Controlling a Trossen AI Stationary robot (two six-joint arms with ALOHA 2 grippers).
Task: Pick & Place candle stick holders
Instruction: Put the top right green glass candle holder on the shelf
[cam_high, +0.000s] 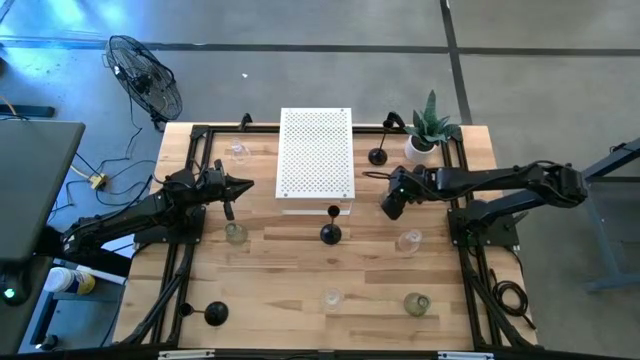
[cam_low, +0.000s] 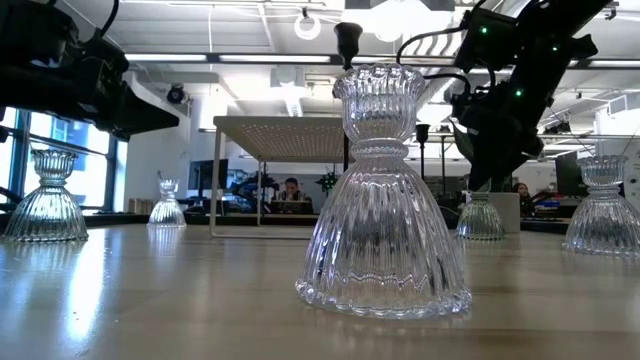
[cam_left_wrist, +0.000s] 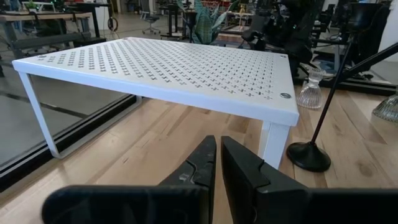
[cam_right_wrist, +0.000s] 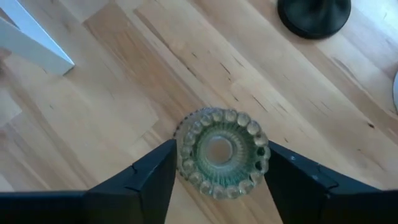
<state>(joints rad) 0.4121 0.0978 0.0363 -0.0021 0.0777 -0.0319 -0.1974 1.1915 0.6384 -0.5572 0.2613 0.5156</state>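
Straddling a greenish holder (cam_right_wrist: 222, 152), the right pincer (cam_right_wrist: 219, 177) stands open; closing off-centre could tip it on the desk (cam_high: 270, 270).

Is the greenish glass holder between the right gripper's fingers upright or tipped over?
Upright: the greenish glass holder shows its round scalloped top straight on, between the fingers of the right gripper.

A candle stick holder (cam_right_wrist: 222, 153) stands between the right end effector's (cam_right_wrist: 219, 171) fingers.

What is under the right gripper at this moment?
A greenish glass candle stick holder stands upright on the wooden table, between the right gripper's two fingers. Its ribbed top rim shows; its base is covered by that rim.
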